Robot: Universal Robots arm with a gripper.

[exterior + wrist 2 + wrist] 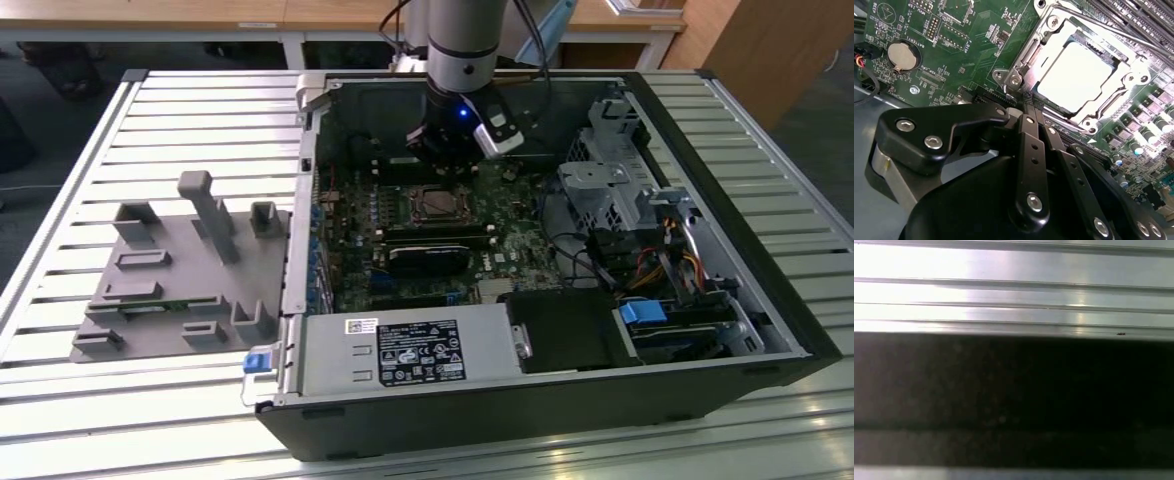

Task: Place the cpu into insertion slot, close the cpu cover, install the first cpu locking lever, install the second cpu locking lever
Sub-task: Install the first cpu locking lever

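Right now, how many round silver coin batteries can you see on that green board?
1. The coin battery sits in its round black holder on the motherboard, apart from the cpu. Others may be hidden.

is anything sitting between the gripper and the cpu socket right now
Nothing visible does. In the second wrist view the gripper sits just beside the socket, where the cpu already lies under the cpu cover, with bare motherboard between.

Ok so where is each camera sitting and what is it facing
Exterior view: off the arm, high, looking down on the open computer case and gray fixture; the arm descends to the motherboard.
Second wrist view: on the wrist, close over the motherboard, facing the cpu under its cover; gripper linkage fills the foreground.
First wrist view: faces ribbed metal slats and a dark band.
Exterior and second wrist share the cpu socket.
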